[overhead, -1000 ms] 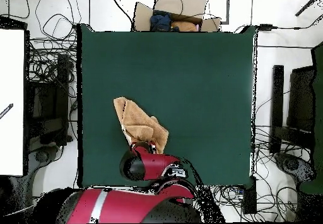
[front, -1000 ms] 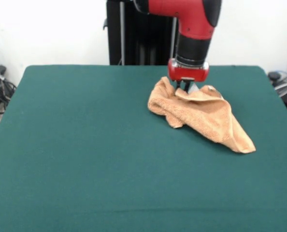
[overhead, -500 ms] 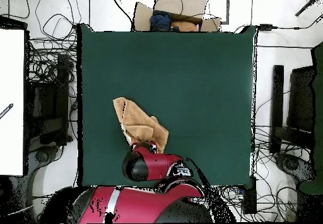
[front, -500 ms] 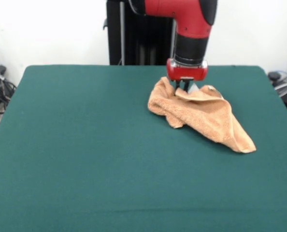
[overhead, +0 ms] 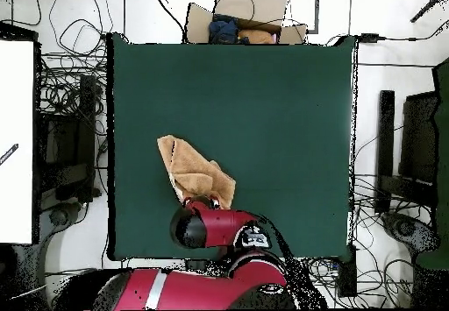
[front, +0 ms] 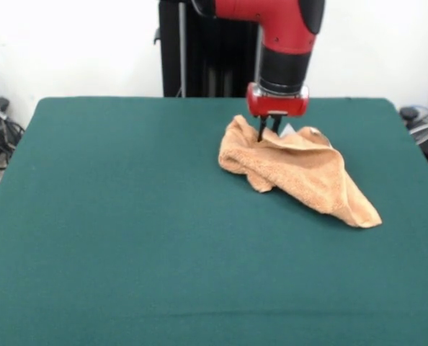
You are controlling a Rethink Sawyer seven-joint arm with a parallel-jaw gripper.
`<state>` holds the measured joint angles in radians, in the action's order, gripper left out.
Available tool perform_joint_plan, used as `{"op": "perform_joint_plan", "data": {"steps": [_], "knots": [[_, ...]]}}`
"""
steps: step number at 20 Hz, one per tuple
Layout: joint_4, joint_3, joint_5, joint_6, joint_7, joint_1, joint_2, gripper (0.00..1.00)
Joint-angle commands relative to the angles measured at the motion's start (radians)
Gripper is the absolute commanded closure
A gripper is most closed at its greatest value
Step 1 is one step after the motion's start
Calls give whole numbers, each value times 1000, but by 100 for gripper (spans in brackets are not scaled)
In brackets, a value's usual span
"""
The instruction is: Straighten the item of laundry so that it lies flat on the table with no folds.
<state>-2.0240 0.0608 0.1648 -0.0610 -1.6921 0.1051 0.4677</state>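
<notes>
You are watching the gripper [front: 267, 134] pinching, fingers nearly together, the towel [front: 300, 173] at its bunched far end, the crumpled length trailing from the tips diagonally toward the camera-side tail on the table [front: 127, 216].

We see the table [front: 127, 238] from its front edge, facing the arm, fairly close; from above we look straight down, farther off; only the view from above has the whole green table [overhead: 263, 106]
</notes>
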Motion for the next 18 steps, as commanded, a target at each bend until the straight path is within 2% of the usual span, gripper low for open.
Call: {"op": "perform_joint_plan", "data": {"steps": [1, 7, 11, 18], "knots": [[110, -19, -61, 203, -108, 24, 108, 100], [82, -44, -81, 377, -120, 28, 239, 100], [70, -65, -94, 435, -130, 31, 284, 100], [109, -48, -108, 549, -141, -11, 331, 100]]}}
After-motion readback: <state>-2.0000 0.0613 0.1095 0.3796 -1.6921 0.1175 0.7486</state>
